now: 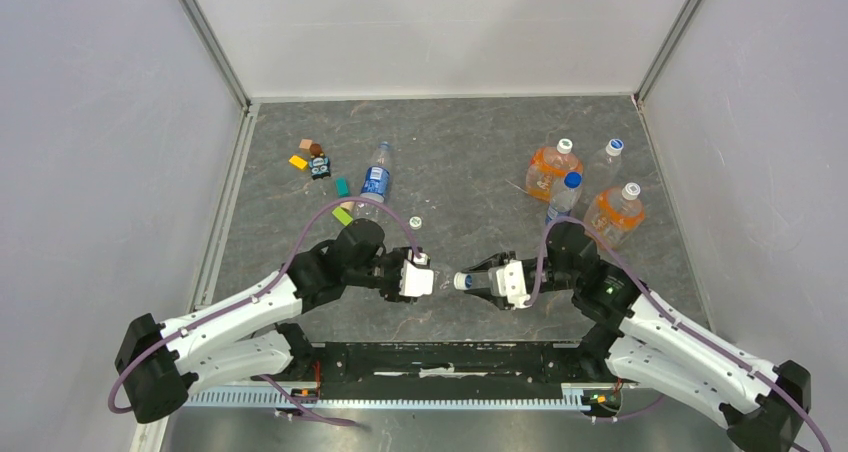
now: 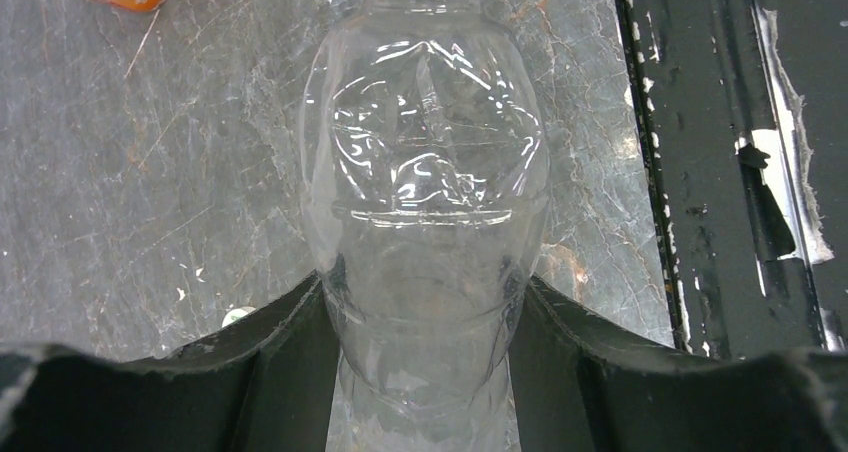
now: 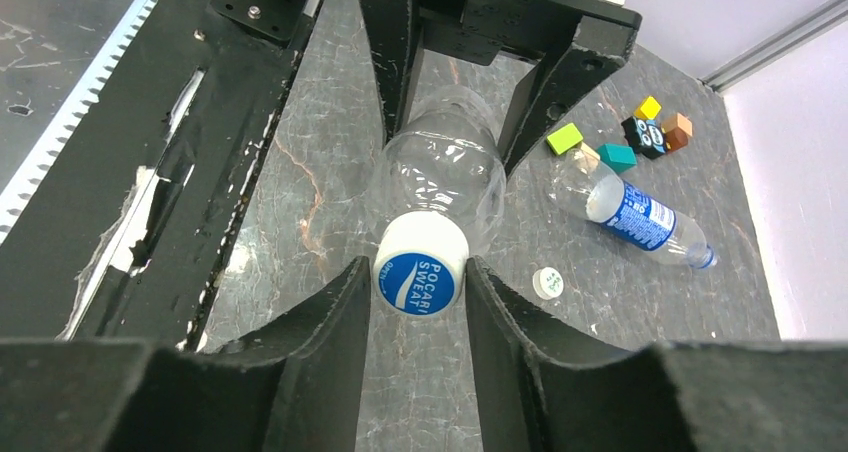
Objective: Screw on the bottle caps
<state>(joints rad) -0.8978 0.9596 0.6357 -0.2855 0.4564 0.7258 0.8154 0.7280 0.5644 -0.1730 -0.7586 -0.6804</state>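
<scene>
currently the left gripper (image 1: 420,275) is clamped on the body of the unlabelled bottle (image 2: 425,152), held level between the arms. the right gripper (image 1: 478,282) pinches the white cap (image 3: 420,272) at its mouth. the wall looks thin, light and crushable: squeeze gently, turn the cap by its rim.

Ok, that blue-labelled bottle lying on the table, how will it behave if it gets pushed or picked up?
The blue-labelled bottle is round and lies on its side, so a sideways push would probably roll it. No liquid shows inside, so it is likely light for its size. Its thin clear wall may dent under a firm squeeze.
</scene>
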